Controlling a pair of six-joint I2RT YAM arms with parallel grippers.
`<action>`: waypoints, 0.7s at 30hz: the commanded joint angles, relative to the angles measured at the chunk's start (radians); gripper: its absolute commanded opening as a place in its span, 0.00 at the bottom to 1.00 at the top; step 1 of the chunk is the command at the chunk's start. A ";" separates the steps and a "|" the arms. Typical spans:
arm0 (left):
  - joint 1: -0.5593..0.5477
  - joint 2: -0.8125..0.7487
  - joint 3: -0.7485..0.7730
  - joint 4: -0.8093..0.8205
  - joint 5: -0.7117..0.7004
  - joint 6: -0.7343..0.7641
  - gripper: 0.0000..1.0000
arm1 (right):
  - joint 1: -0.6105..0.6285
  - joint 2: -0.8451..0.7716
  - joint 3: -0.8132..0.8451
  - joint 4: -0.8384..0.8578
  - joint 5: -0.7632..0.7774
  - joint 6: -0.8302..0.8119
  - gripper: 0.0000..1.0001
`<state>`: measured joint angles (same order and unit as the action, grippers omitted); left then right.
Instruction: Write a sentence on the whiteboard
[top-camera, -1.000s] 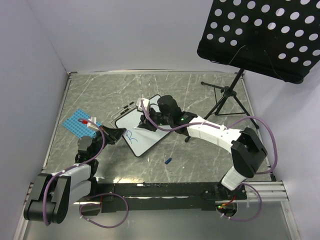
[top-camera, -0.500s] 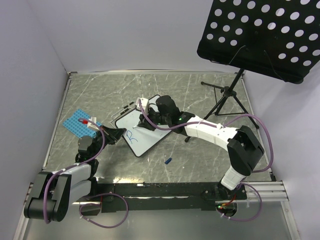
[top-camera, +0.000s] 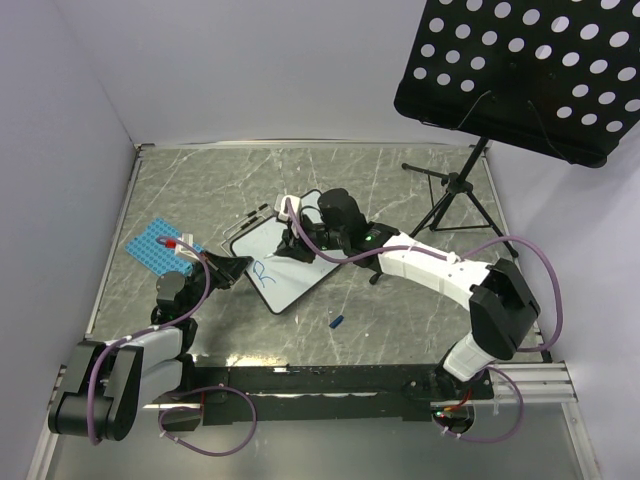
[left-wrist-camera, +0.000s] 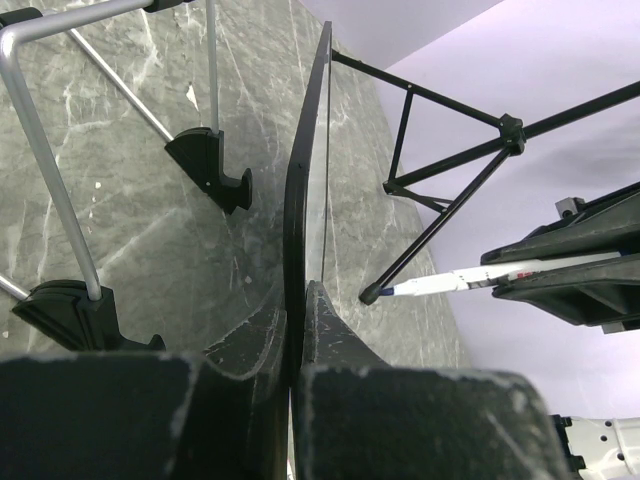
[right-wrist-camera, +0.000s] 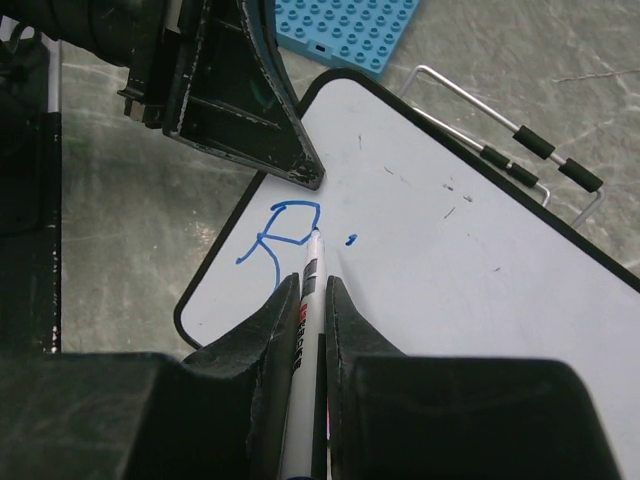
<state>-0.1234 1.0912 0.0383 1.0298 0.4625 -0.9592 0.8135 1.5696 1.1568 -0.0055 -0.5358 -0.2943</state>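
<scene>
The whiteboard (top-camera: 285, 258) lies tilted on the marble table, its white face (right-wrist-camera: 470, 290) filling the right wrist view. Blue writing (right-wrist-camera: 284, 228) near its lower left corner reads as an "R" with a small dot (right-wrist-camera: 351, 240) beside it; that is all of the sentence that shows. My right gripper (right-wrist-camera: 307, 288) is shut on a white marker (right-wrist-camera: 309, 275), whose tip is held just off the board at the R's right side. My left gripper (left-wrist-camera: 296, 300) is shut on the board's black frame (left-wrist-camera: 303, 180), seen edge-on, at the left corner (top-camera: 236, 268).
A blue studded plate (top-camera: 155, 246) lies left of the board. A blue marker cap (top-camera: 337, 322) sits on the table in front. The black perforated music-stand tray (top-camera: 530, 70) hangs over the back right, its tripod (top-camera: 455, 195) standing on the table. Wire board legs (left-wrist-camera: 60, 170) stick out behind.
The right gripper with the marker drifted slightly left over the board, then back to the right. The left gripper and the board have stayed put.
</scene>
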 joint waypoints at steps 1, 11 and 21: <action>-0.007 -0.007 -0.048 0.058 0.010 0.011 0.01 | 0.004 0.003 -0.006 0.010 -0.023 -0.019 0.00; -0.007 -0.022 -0.046 0.042 0.016 0.019 0.01 | 0.004 0.061 0.011 0.010 -0.019 -0.026 0.00; -0.008 -0.016 -0.046 0.055 0.016 0.019 0.01 | 0.006 0.075 0.010 -0.004 0.052 -0.011 0.00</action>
<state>-0.1242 1.0840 0.0383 1.0260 0.4637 -0.9588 0.8139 1.6276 1.1549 -0.0303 -0.5243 -0.3069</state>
